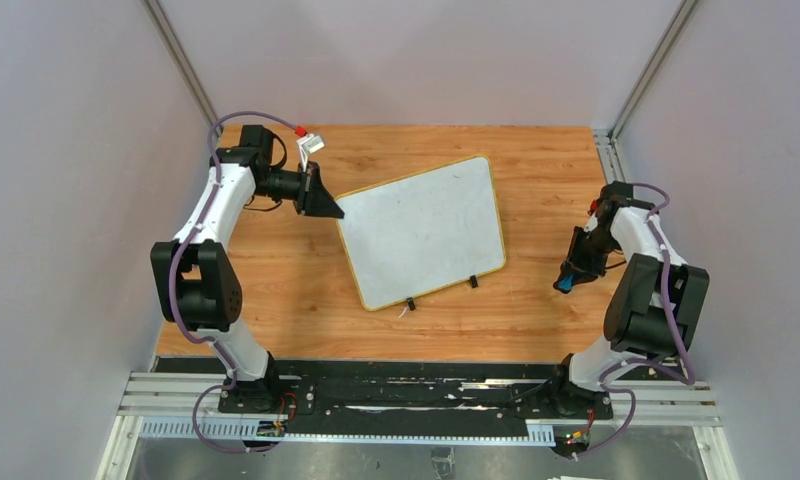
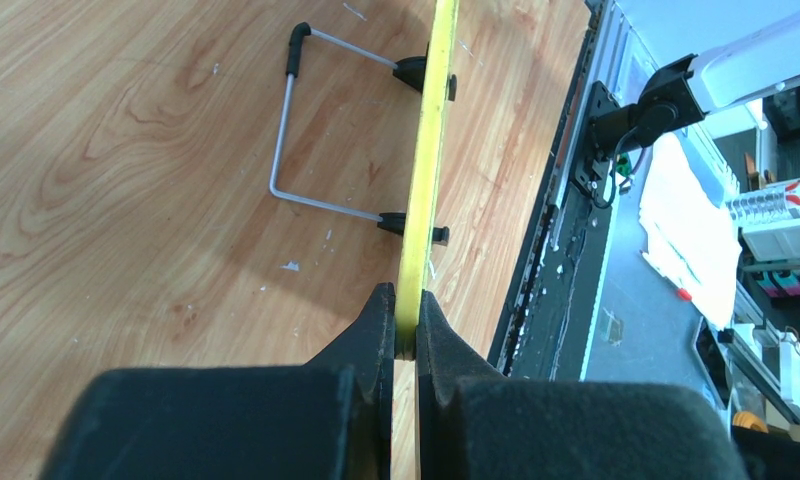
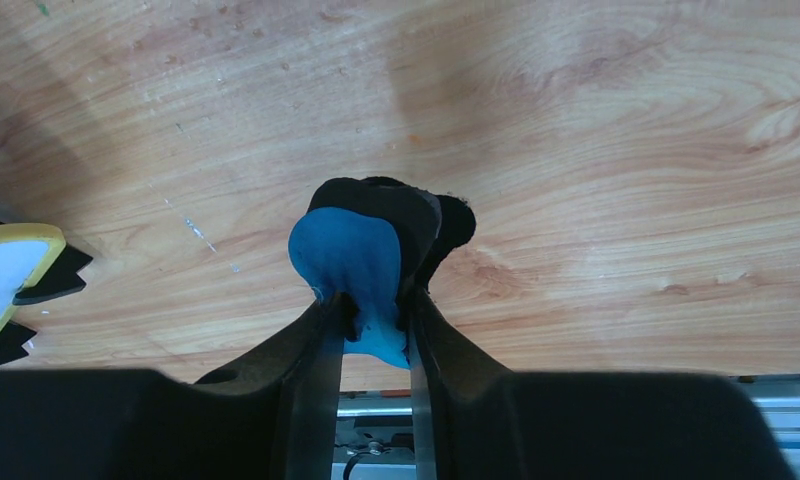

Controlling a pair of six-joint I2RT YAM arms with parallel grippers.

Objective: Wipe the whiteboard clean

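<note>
My left end effector (image 1: 328, 207) is clamped onto the yellow rim of the whiteboard (image 1: 421, 232), which sits mid-tabletop (image 1: 276, 290). My right end effector (image 3: 376, 312) pinches the blue eraser (image 3: 348, 255), well apart from the board.

Overall light: bright, even and diffuse in all three views.
Shadows: soft-edged. Pale ones lie on the wooden table (image 1: 276, 290) in the top view, and broad dim patches cross the far wood in the right wrist view.
Glare: the whiteboard (image 1: 421, 232) reads flat, matte grey-white. The room at the right of the left wrist view is slightly washed out.
Focus: the wood grain and the blue eraser (image 3: 351, 260) are crisp. The left gripper (image 2: 407, 320) and right gripper (image 3: 376, 320) are dark, soft masses near each lens.
Distortion: the wall rails (image 1: 181, 60) splay outward in the top view.
</note>
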